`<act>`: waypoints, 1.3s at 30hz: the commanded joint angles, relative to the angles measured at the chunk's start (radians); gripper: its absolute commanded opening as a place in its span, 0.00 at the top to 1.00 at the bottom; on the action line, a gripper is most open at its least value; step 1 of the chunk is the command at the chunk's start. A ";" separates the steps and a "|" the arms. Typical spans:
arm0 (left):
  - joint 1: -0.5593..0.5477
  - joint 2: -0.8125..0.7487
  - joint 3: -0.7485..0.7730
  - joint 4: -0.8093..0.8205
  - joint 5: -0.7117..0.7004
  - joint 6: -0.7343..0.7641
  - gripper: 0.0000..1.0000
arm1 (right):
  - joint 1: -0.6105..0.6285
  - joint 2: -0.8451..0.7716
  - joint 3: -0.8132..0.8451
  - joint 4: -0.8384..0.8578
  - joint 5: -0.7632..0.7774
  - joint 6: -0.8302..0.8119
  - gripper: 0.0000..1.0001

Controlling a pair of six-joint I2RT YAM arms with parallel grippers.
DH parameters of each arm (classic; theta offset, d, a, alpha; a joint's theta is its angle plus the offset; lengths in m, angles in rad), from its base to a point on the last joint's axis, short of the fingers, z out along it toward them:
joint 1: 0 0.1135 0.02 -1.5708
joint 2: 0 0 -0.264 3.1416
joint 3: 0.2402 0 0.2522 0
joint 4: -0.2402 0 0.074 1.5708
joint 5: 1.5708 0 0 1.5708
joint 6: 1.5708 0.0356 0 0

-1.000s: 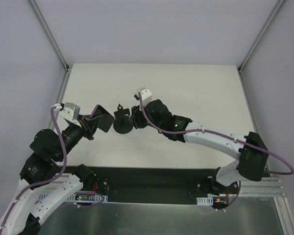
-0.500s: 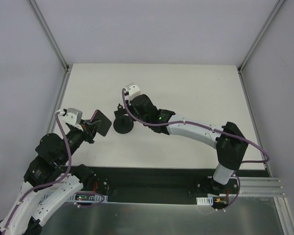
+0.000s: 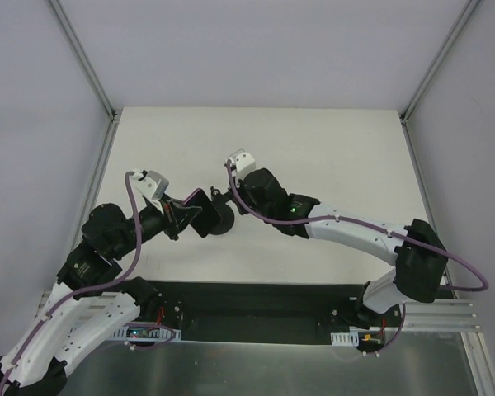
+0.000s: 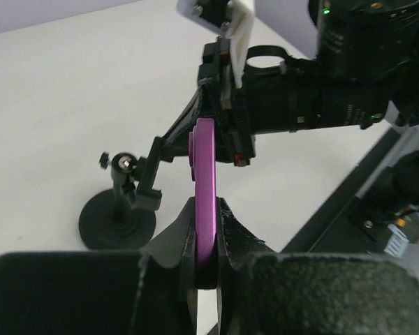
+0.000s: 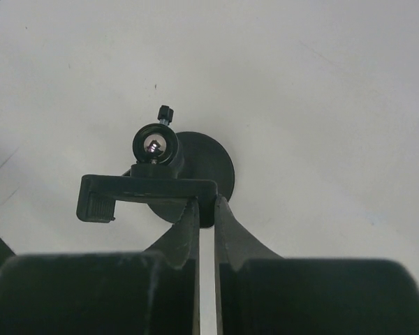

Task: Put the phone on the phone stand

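Note:
The phone [image 3: 200, 216] is a thin slab held upright in my left gripper [image 3: 186, 218]. The left wrist view shows it edge-on with a purple rim [image 4: 204, 181], the jaws [image 4: 206, 209] shut on its lower end. The phone stand [image 3: 223, 221] has a black disc base [image 4: 115, 222] and a ball joint carrying a holder bar [image 5: 146, 190]. The phone stands right beside the stand's left side in the top view. My right gripper [image 3: 231, 204] is shut on the right end of the holder bar, with the jaws [image 5: 206, 206] pinching it above the disc base [image 5: 213, 171].
The white table [image 3: 330, 157] spreads behind and to the right of the stand. A black strip [image 3: 256, 297] runs along the near edge by the arm bases. Grey walls and metal frame posts [image 3: 82, 58] enclose the back and sides.
My left arm has swung right and carried the phone up against the stand. My right gripper stayed at the stand's right side and closed on the holder bar.

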 commanded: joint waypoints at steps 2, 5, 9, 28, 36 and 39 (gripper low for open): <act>-0.001 0.058 -0.021 0.352 0.337 -0.081 1.00 | -0.002 -0.146 -0.062 0.011 -0.051 -0.035 0.99; -0.003 0.069 -0.022 0.429 0.466 -0.118 1.00 | -0.007 -0.172 -0.091 0.003 -0.059 -0.047 0.99; -0.001 0.130 -0.013 0.450 0.575 -0.102 1.00 | -0.013 -0.221 -0.128 -0.031 -0.068 -0.017 0.99; -0.063 0.534 -0.018 0.622 0.974 0.299 1.00 | -0.100 -0.311 -0.237 0.068 -0.421 -0.018 0.99; 0.008 0.654 0.044 0.594 1.054 0.344 1.00 | -0.137 -0.354 -0.298 0.115 -0.482 0.002 0.99; 0.052 0.658 0.038 0.579 1.069 0.355 1.00 | -0.145 -0.373 -0.319 0.127 -0.485 0.005 0.99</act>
